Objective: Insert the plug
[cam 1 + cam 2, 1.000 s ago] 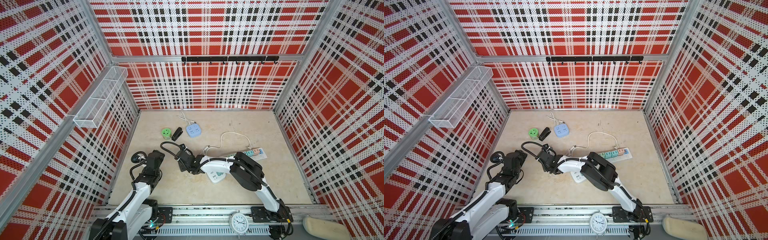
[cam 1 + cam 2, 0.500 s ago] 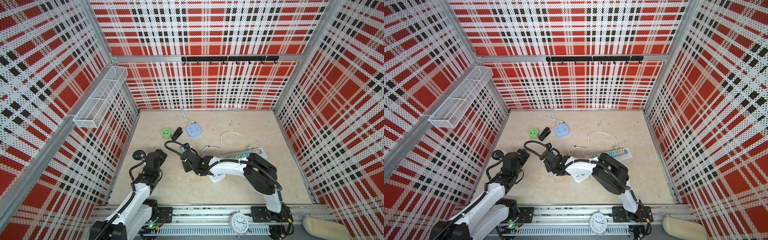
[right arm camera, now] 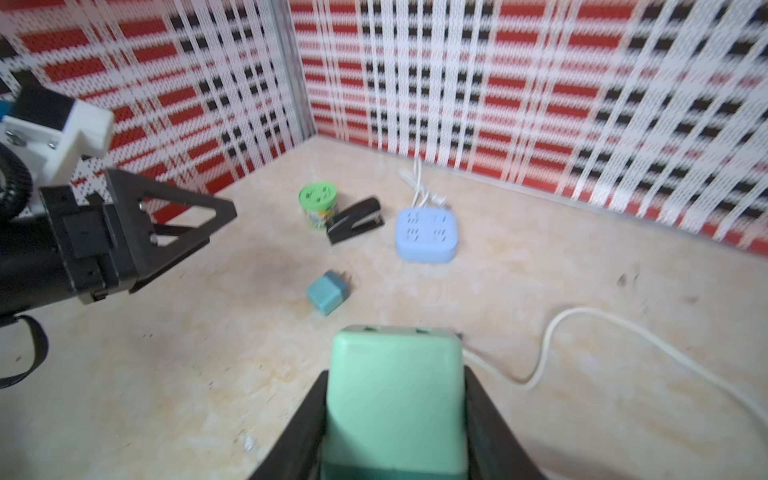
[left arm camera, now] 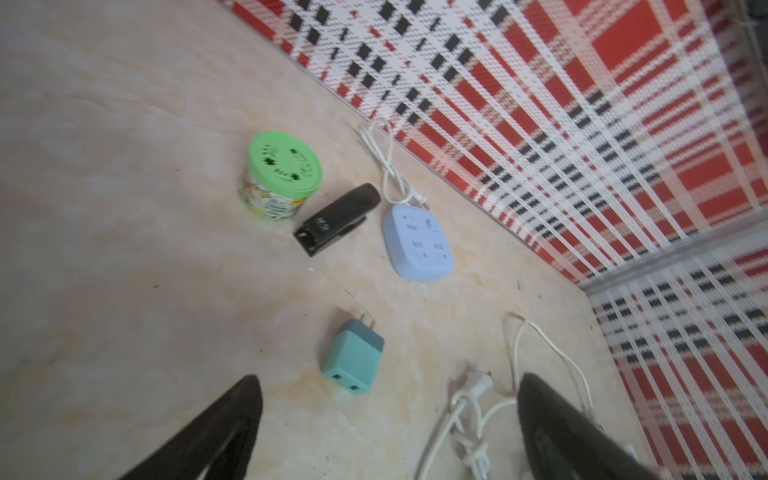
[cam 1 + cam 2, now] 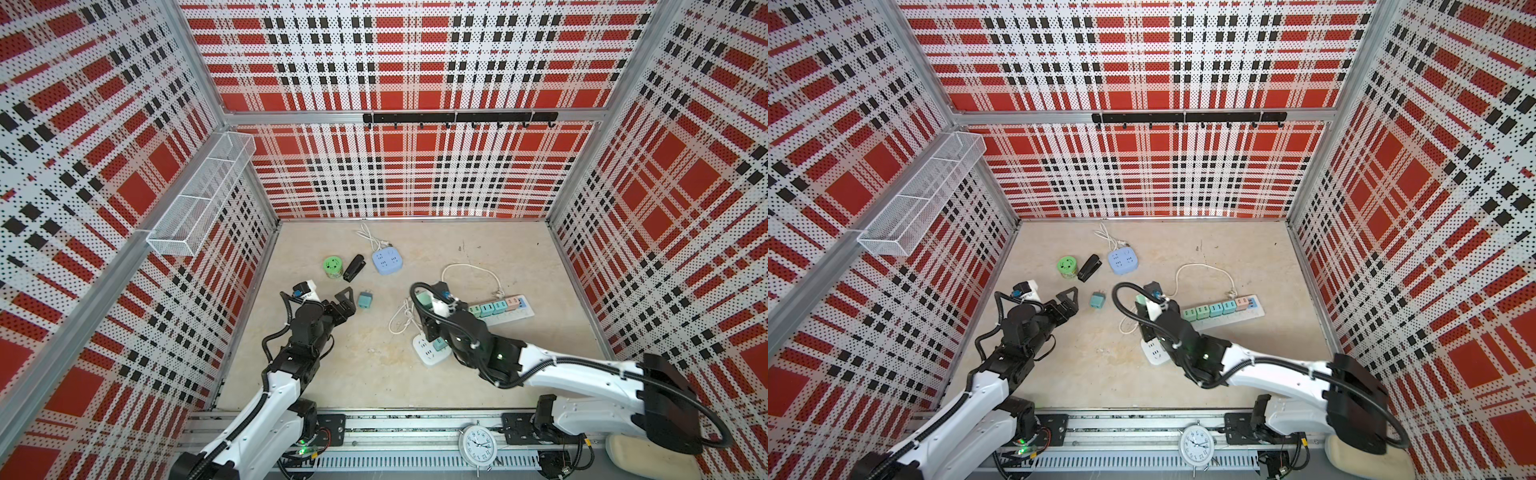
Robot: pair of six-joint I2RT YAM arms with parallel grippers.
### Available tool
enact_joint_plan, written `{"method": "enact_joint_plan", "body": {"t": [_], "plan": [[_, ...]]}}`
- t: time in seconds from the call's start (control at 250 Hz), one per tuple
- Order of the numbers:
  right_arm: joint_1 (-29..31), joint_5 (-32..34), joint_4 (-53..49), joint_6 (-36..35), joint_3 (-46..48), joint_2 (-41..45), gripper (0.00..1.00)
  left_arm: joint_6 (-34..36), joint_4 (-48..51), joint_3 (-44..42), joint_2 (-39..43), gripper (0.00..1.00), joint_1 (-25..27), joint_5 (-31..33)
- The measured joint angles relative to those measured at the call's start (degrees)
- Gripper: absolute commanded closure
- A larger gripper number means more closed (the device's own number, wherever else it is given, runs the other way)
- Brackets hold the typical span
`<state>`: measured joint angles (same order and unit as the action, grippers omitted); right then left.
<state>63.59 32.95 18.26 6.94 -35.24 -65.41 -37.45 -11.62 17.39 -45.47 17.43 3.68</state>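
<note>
Mint plug (image 3: 395, 399) clamped in R fingers (image 3: 299, 432); L fingers (image 4: 220, 424) spread wide nr teal plug (image 4: 353, 361).

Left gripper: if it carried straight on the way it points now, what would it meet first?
Probably the back wall, not the teal plug adapter lying just ahead of the open left gripper; the gripper points nearly level and rides high enough to pass over it.

The mint plug (image 3: 395, 399) looks smooth matt plastic, the stapler (image 4: 338, 218) glossy black, the counter (image 4: 124, 208) a smooth, faintly marbled surface.
</note>
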Motion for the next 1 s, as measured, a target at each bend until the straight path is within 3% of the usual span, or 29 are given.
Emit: {"method": "enact_joint_plan", "body": {"t": [0.14, 0.388, 0.564, 0.776, 1.0], "plan": [[-0.7, 2.6, 11.2, -9.5, 11.0, 7.4, 0.93, 5.6, -1.1, 1.8, 0.0, 0.17, 7.6, -1.9], [-1.7, 3.3, 26.2, -19.1, 24.3, 8.9, 0.96, 14.9, -3.9, 6.1, -3.2, 0.26, 16.8, -4.3], [-2.0, 1.2, 37.1, -23.2, 31.2, 3.7, 0.99, 18.5, -5.6, 7.3, -6.9, 0.28, 18.7, -9.0], [-2.0, -0.1, 45.5, -25.3, 31.4, -2.9, 1.00, 19.9, -7.3, 9.4, -12.5, 0.33, 19.4, -16.4], [-2.1, -2.2, 50.2, -25.6, 31.4, -3.9, 1.00, 20.2, -8.3, 10.3, -13.4, 0.38, 20.3, -21.0]]}}
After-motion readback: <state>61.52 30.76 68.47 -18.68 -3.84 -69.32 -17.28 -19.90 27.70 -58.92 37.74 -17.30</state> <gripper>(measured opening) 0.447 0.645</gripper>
